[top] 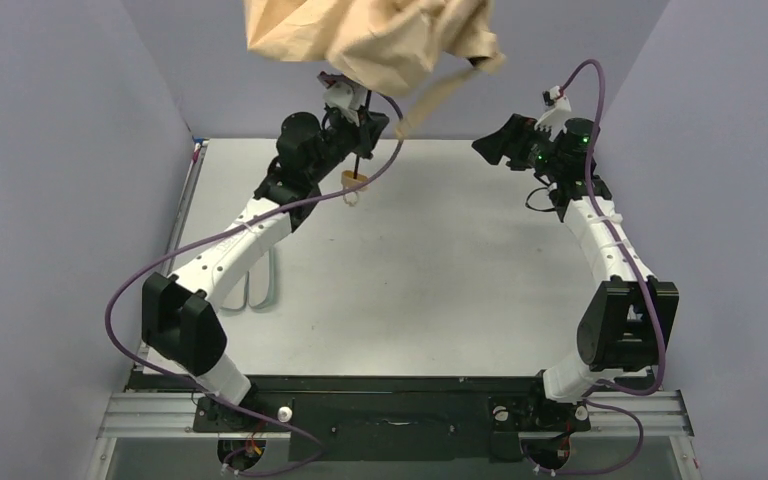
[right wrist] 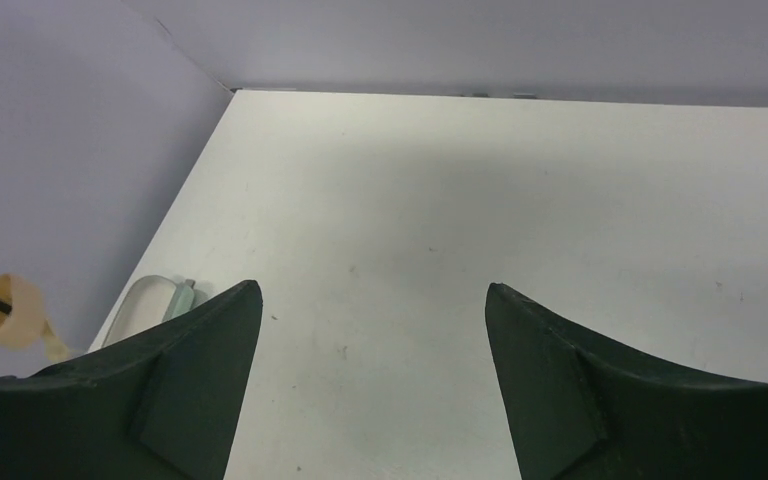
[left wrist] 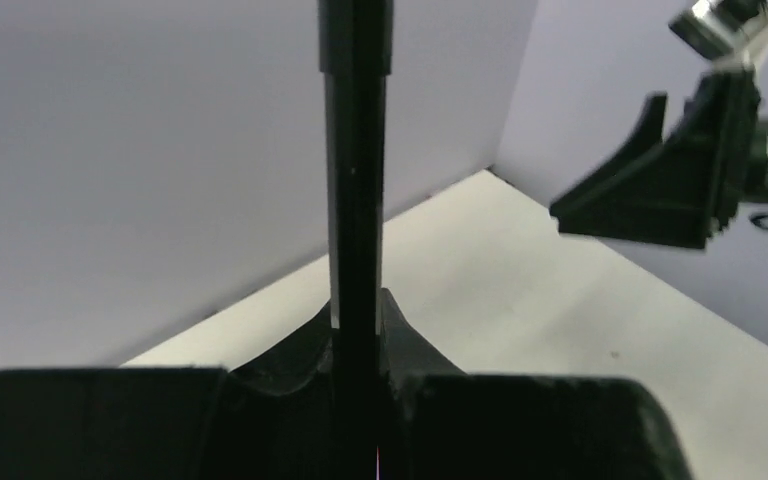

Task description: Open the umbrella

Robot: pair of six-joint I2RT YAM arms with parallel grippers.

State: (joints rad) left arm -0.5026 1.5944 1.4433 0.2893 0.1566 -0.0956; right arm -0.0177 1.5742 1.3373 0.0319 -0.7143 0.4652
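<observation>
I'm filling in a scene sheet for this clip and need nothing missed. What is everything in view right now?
umbrella: one, tan canopy, black shaft, small tan handle; held up over the table's far left, with the canopy bunched at the top of the overhead view.
open case: one, pale grey-green; lying on the table's left side, near the left arm.
table: one, white; under both arms.
walls: lavender; on three sides of the table.
cables: two, purple; one along each arm.
left gripper: one, black; shut on the umbrella's shaft.
right gripper: one, black; open and holding nothing, above the table's far right.
</observation>
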